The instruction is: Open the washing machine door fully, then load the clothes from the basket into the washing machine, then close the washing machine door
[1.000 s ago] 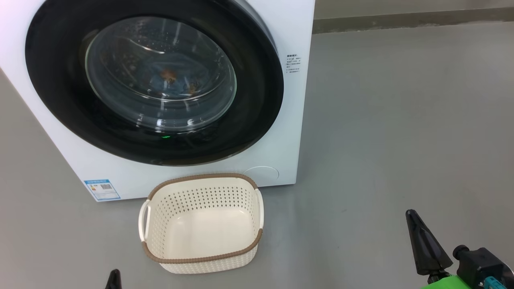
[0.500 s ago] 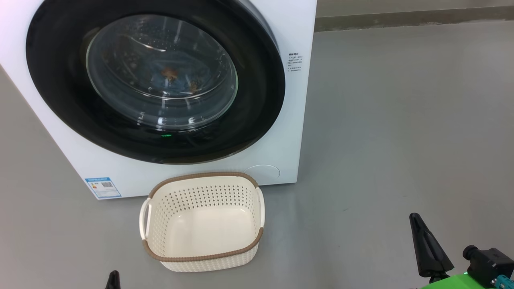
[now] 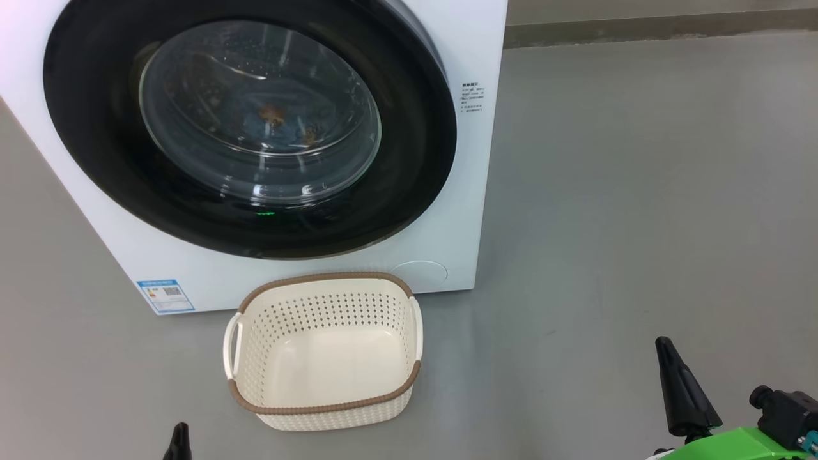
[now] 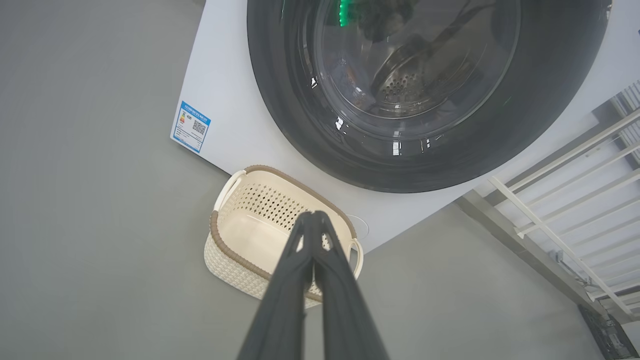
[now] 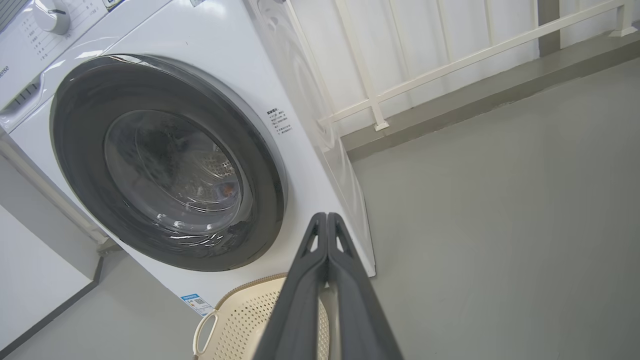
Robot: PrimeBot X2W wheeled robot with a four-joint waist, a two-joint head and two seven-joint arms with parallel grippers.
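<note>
The right gripper [image 3: 664, 350] has drawn back slightly

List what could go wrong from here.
1. The washing machine door looks flush against the washing machine, but the pictures cannot confirm that it latched. It might swing open with the clothes inside.
2. The empty basket stands on the floor just in front of the door, so driving forward would likely knock it.
</note>
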